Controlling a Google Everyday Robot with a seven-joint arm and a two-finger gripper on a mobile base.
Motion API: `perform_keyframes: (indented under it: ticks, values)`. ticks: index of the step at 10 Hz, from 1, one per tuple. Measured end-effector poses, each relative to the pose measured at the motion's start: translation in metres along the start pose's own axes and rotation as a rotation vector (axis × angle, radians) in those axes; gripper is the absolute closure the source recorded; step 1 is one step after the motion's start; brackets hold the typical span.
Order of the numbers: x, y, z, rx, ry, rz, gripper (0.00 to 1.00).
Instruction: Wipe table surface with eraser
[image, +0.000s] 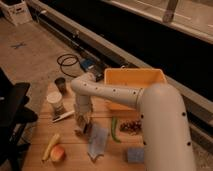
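A grey concrete floor (30, 55) spreads to the left of the scene, dimly lit, with a faint blue cross mark (19, 45) on it and a coiled black cable (67, 64) lying near a long raised ledge (100, 42). That ledge runs diagonally from the upper left toward the right, with a wide dark band behind it. A white box (16, 11) sits at the top left corner, and a dark chair (11, 107) stands at the left edge.
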Motion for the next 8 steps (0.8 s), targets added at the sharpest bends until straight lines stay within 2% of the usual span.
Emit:
perform_keyframes:
  ticks: [1, 4, 5, 6, 8]
  values:
    - [0.000, -0.007, -0.001, 0.007, 0.007, -0.013, 1.00]
    - [-0.018, -0.046, 0.006, 0.094, 0.011, -0.094, 1.00]
    - [-0.030, -0.059, 0.011, 0.111, 0.001, -0.132, 1.00]
    - [-0.041, -0.067, 0.016, 0.118, -0.014, -0.159, 1.00]
    - [-0.056, -0.064, 0.023, 0.119, -0.036, -0.171, 1.00]
